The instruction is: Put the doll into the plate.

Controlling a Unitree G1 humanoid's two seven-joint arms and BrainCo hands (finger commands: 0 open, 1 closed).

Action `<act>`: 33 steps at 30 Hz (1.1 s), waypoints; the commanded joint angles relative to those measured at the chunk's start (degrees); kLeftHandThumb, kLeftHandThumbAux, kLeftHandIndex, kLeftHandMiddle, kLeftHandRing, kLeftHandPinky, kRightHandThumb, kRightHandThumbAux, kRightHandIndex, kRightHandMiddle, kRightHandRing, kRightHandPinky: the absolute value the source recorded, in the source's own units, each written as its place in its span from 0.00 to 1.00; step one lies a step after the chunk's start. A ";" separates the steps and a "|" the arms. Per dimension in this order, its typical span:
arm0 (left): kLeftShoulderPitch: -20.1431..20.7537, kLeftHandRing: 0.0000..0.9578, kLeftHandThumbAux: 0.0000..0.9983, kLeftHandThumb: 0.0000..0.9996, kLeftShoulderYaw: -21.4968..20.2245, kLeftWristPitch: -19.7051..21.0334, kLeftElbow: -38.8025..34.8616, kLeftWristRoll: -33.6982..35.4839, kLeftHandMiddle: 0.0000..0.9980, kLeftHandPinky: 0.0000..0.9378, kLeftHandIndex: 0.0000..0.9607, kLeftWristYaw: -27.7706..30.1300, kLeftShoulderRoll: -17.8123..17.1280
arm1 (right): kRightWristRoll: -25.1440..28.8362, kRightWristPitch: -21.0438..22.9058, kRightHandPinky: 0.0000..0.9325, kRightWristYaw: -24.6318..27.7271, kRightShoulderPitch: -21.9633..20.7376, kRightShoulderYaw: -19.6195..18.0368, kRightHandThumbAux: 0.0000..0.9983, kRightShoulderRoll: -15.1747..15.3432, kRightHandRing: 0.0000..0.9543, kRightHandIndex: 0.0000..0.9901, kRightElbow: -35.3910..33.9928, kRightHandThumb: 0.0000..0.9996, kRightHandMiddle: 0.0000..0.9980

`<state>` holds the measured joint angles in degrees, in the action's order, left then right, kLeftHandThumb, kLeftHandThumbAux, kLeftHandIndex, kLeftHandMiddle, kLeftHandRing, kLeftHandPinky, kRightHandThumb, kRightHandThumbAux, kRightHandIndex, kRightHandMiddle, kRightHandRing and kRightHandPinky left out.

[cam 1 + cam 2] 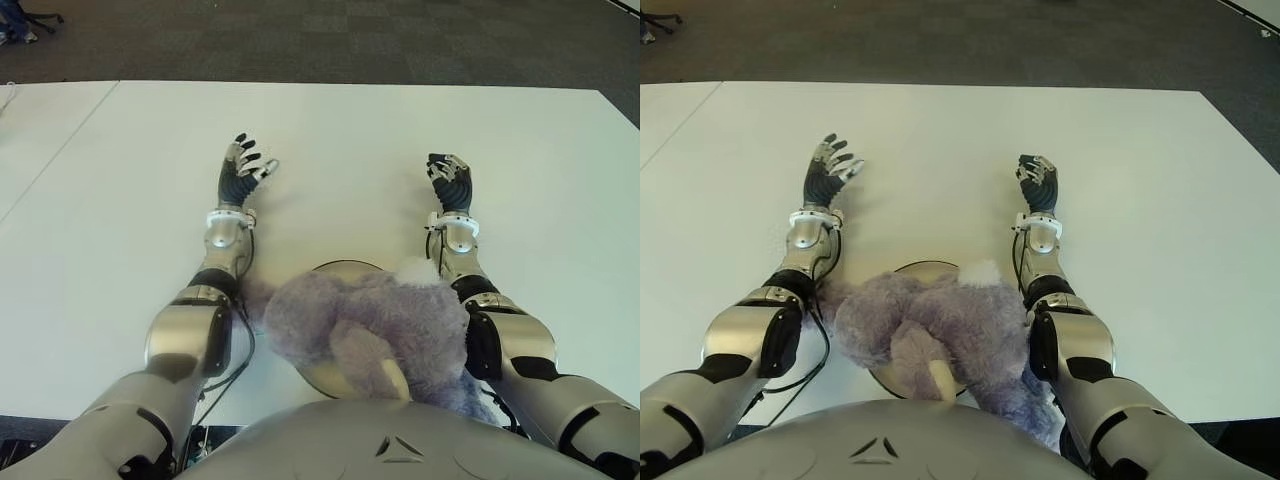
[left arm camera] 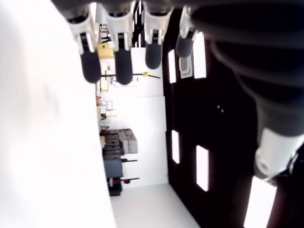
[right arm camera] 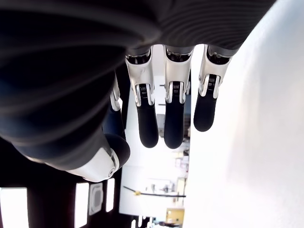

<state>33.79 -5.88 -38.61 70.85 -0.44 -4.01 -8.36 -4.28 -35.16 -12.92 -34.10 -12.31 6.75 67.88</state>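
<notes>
Doll (image 1: 370, 325) on plate (image 1: 335, 272) at table (image 1: 120, 200) near edge; left hand (image 1: 243, 165) spread, right hand (image 1: 450, 180) half-curled, both empty.

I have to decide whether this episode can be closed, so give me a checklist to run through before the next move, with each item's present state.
1. Doll lying on the plate: ok, though it spills over the rim.
2. Left hand holds nothing, fingers spread: ok.
3. Right hand holds nothing, fingers half-curled: ok.
4. Both hands clear of the doll, farther out over the white table: ok.
5. Plate lying flat under the doll: ok, though mostly hidden.
</notes>
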 commanded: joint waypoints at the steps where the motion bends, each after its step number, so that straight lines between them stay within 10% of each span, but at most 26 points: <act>1: -13.17 0.33 0.73 0.00 12.10 5.38 6.86 -15.10 0.28 0.35 0.21 -12.87 4.25 | -0.67 3.56 0.29 -0.53 15.48 0.37 0.75 -3.05 0.30 0.40 9.08 0.67 0.30; 11: -12.45 0.35 0.77 0.00 17.45 9.05 7.00 -21.61 0.31 0.33 0.25 -20.07 1.61 | 0.39 2.77 0.32 0.27 15.30 -0.58 0.75 -3.82 0.31 0.41 8.99 0.67 0.30; 33: -12.39 0.25 0.83 0.00 4.34 11.84 6.99 -9.49 0.26 0.22 0.20 -9.45 4.22 | 0.60 3.43 0.33 1.83 15.04 -0.88 0.75 -3.68 0.33 0.40 8.94 0.67 0.31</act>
<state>34.47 0.21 -31.97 70.81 -11.58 -16.34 -8.08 -3.82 -35.69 -11.58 -34.04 -13.05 6.40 67.92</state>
